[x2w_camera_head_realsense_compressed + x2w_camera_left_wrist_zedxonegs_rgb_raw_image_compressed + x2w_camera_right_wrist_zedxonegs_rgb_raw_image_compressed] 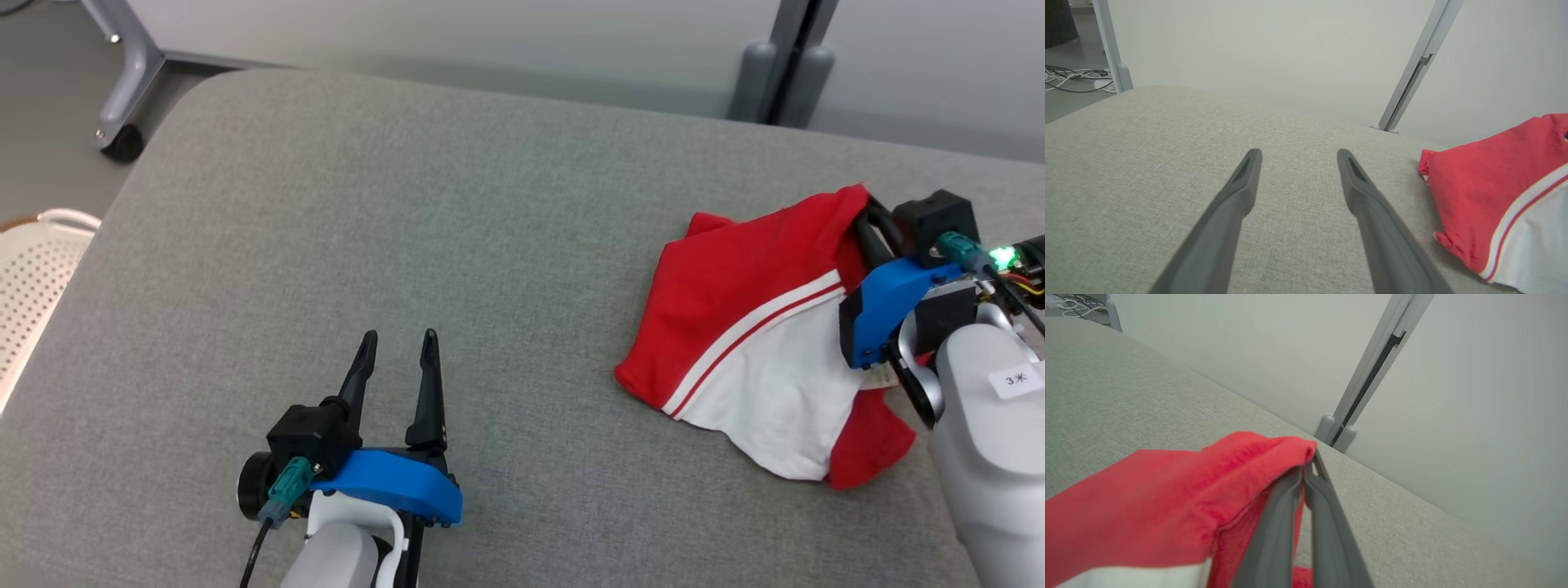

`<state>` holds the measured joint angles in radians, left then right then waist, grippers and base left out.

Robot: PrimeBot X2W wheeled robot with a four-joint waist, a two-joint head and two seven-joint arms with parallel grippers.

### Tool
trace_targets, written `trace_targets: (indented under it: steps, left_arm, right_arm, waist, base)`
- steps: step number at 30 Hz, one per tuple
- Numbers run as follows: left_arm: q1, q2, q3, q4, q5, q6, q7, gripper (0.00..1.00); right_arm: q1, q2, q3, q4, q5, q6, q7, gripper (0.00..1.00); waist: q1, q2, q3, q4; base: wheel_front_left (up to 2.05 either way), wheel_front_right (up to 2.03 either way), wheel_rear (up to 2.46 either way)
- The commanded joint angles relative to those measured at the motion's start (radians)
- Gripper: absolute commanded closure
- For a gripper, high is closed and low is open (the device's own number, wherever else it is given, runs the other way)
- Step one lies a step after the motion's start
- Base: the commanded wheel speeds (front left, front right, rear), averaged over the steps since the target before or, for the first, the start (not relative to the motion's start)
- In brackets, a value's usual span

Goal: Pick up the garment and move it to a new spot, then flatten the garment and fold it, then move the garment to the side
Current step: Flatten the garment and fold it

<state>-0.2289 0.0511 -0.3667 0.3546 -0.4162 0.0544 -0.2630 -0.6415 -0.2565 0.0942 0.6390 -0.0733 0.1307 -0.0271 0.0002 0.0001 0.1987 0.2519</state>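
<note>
A white basket (33, 278) with small holes peeks in at the left edge of the head view, beside the gray cushion (408, 204). Just a bit of it shows, so I cannot tell what is in it.

The right gripper (872, 222) is squeezed tight. It pinches the red top edge of the shirt (751, 327). In the right wrist view its two dark fingers (1274, 539) press together with red cloth caught at the tips. The pinched bit of the shirt (1147, 506) is pulled up into a little peak. The rest of the shirt spreads down onto the cushion in a crumpled heap. It is red and white with thin stripes where the colors meet. It sits on the right side of the cushion.

The left gripper (400, 335) is spread wide and holds nothing. In the left wrist view there is just gray cushion (1147, 163) between its fingers (1229, 220). The shirt (1486, 196) is off to their right, well apart from them.

The left arm comes up from the bottom of the head view, and its fingers point away from the robot. The right arm comes in from the lower right. Its pale forearm (992, 457) has a small label, and its fingers reach up and left into the shirt.
</note>
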Motion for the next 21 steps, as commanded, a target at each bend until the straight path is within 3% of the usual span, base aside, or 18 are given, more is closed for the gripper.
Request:
trace_targets:
  steps: [1,2,3,12,16,21]
  left_arm:
    - [-0.017,-0.001,0.002,-0.004,-0.003,0.009,-0.002,0.00]
    - [-0.018,-0.001,0.004,-0.004,-0.002,0.008,-0.002,0.00]
    - [-0.018,-0.001,0.005,-0.003,-0.001,0.010,-0.002,0.00]
    - [-0.005,0.000,0.011,0.011,0.021,0.006,-0.003,0.00]
    - [0.014,-0.001,0.007,0.022,0.033,-0.003,-0.002,0.00]
    - [0.036,-0.001,-0.036,0.051,0.018,-0.011,-0.002,0.00]
  right_arm:
    - [-0.039,0.005,-0.023,0.058,-0.010,0.000,-0.030,0.91]
    - [-0.048,0.011,-0.028,0.086,-0.014,0.000,-0.044,0.38]
    - [-0.058,0.014,-0.037,0.108,-0.019,0.000,-0.062,0.00]
    - [-0.061,0.019,-0.038,0.181,-0.012,0.000,-0.181,0.00]
    - [-0.007,0.030,-0.028,0.123,0.029,0.000,-0.214,0.00]
    - [0.162,0.077,-0.074,-0.035,0.090,0.000,-0.228,0.00]
  waist:
    - [-0.0002,-0.0001,0.030,0.020]
    - [-0.0002,-0.0001,0.031,0.016]
    - [-0.0002,-0.0001,0.031,0.012]
    - [-0.0002,-0.0001,-0.017,-0.065]
    - [-0.0002,-0.0001,-0.063,-0.110]
    - [-0.0002,-0.0001,-0.127,-0.161]
  base:
    - [0.00,0.00,0.00]
    - [0.00,0.00,0.00]
    - [0.00,0.00,0.00]
    - [0.00,0.00,0.00]
    - [0.00,0.00,0.00]
    - [0.00,0.00,0.00]
